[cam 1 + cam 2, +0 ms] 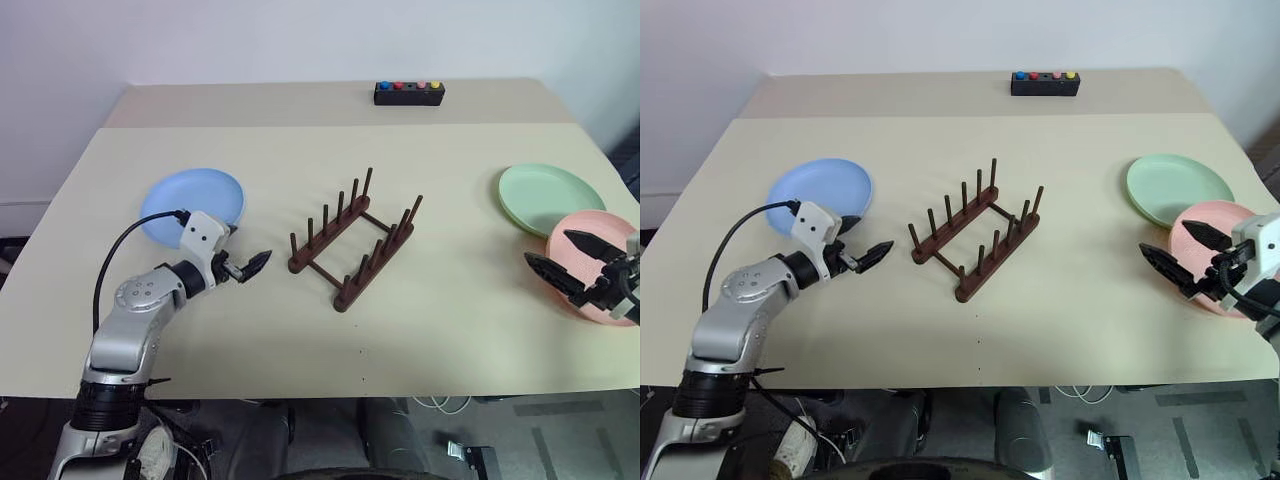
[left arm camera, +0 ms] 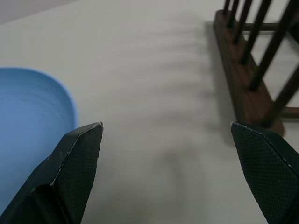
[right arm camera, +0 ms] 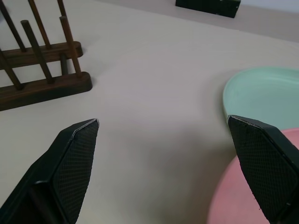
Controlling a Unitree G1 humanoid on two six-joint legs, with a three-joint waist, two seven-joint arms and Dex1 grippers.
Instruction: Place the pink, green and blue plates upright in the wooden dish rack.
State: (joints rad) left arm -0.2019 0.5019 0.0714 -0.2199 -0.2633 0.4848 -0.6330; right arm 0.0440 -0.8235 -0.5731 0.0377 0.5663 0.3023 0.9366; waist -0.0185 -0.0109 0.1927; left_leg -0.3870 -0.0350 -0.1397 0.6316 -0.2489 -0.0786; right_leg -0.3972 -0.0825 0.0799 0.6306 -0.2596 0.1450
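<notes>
Across the middle of the beige table stands the wooden dish rack, dark brown, its two parallel rails set on a slant and joined by crossbars, each rail carrying a row of thin upright pegs with nothing slotted between them. Three plates lie flat: one blue plate at the left, one green plate at the right, and one pink plate just nearer, touching it. One small black box with coloured buttons sits at the far edge. Beside the blue plate, the left gripper hangs spread wide, holding nothing. Over the pink plate, the right gripper is equally wide and empty.
</notes>
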